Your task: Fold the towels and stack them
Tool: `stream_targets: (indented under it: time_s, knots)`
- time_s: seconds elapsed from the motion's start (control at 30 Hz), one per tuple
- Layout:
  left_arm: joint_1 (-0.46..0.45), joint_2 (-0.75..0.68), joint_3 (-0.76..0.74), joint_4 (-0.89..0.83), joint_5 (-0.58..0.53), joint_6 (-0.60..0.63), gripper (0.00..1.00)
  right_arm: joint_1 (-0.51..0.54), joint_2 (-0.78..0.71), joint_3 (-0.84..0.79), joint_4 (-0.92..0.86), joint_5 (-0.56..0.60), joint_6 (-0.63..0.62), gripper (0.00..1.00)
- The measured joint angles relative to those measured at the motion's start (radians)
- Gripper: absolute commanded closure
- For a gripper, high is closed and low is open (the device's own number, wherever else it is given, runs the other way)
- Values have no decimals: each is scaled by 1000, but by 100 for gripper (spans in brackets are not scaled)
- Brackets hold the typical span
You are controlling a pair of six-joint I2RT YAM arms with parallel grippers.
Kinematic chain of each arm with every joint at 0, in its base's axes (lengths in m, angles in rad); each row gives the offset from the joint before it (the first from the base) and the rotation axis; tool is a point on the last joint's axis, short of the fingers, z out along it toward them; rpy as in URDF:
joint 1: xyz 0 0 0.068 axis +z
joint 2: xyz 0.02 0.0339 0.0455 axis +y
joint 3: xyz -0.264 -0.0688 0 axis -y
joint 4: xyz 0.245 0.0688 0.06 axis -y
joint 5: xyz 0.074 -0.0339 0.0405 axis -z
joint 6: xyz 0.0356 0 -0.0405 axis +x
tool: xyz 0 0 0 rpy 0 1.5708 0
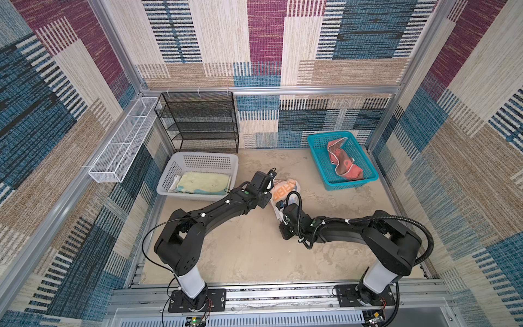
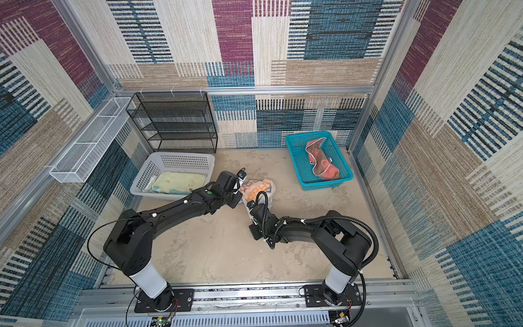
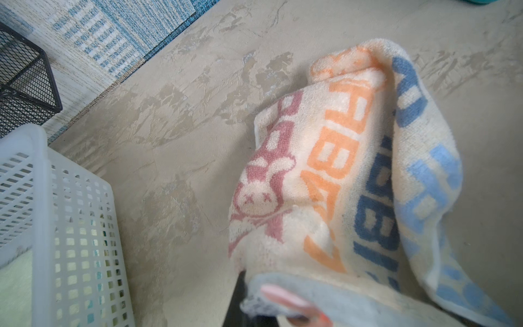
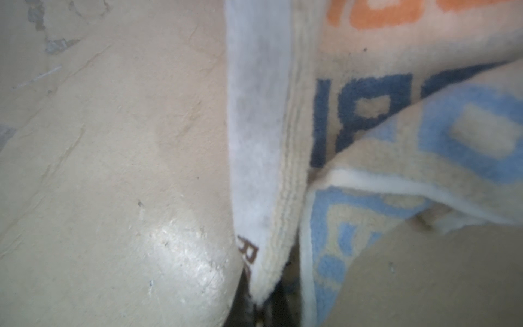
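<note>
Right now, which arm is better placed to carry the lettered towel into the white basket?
Likely the left: its jaws hold the lettered towel beside the white basket, where a folded yellow towel lies. The right arm is farther off.

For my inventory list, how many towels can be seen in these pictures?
3: pale yellow towel in the white basket; coral towel in the teal basket; lettered towel between the baskets. More may lie hidden beneath the yellow one.
</note>
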Motion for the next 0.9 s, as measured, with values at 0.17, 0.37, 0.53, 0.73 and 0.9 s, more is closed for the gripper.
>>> stream_targets:
  time_s: [0.17, 0.37, 0.53, 0.73, 0.9]
  knots:
    - [0, -11, 18, -17, -10, -8, 100, -12, -45, 51, -90, 55, -11, 100]
    - [0, -85, 66, -50, -34, -23, 100, -147, -174, 143, -119, 105, -59, 100]
    - [0, -140, 159, -107, -45, -22, 100, -229, -277, 229, -124, 132, -129, 100]
    - [-4, -141, 394, -243, -51, -22, 100, -285, -348, 331, -117, 151, -262, 100]
    - [-15, -157, 523, -362, -51, -21, 100, -288, -369, 430, -134, 156, -372, 100]
